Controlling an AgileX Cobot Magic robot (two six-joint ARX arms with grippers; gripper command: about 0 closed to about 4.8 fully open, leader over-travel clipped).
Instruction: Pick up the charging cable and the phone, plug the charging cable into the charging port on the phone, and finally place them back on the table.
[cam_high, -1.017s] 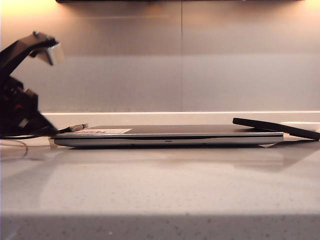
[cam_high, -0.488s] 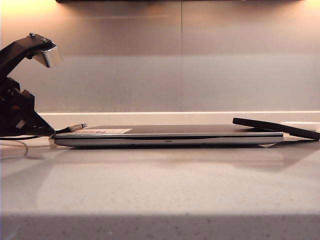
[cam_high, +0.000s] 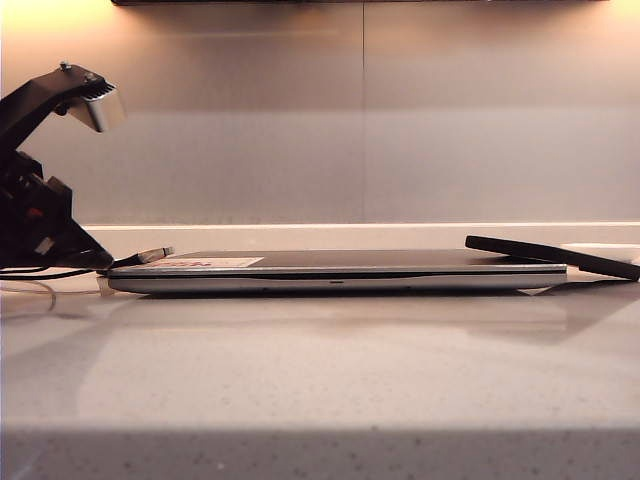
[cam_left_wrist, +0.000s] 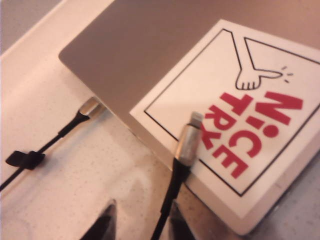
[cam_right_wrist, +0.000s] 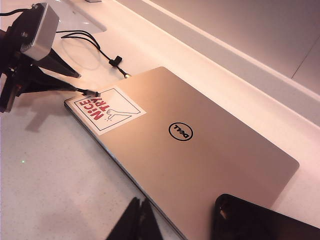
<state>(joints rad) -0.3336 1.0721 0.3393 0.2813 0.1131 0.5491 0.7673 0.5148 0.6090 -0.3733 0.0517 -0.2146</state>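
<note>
The charging cable (cam_left_wrist: 172, 192) is a black cord whose silvery plug (cam_left_wrist: 189, 137) rests on the sticker at the laptop's corner. My left gripper (cam_left_wrist: 142, 222) is open, low over the table (cam_high: 320, 370), and the cord runs between its fingers close to one of them. In the exterior view that gripper (cam_high: 98, 260) is at the far left, with the plug (cam_high: 152, 255) just beyond it. The black phone (cam_right_wrist: 260, 222) lies tilted on the laptop's other end (cam_high: 550, 255). My right gripper (cam_right_wrist: 140, 220) is shut and empty beside the laptop's edge, near the phone. The charging port cannot be made out.
A closed silver laptop (cam_high: 340, 270) with a red-lettered sticker (cam_right_wrist: 107, 109) lies across the table under the plug and phone. The cable's other connector (cam_left_wrist: 90, 107) and a black strap (cam_left_wrist: 25, 159) lie beside the laptop. A raised ledge and grey wall (cam_high: 400, 150) run behind.
The left arm was blurred a second ago and is now sharp and still, hardly shifted. Cable, phone and laptop lie where they were.
</note>
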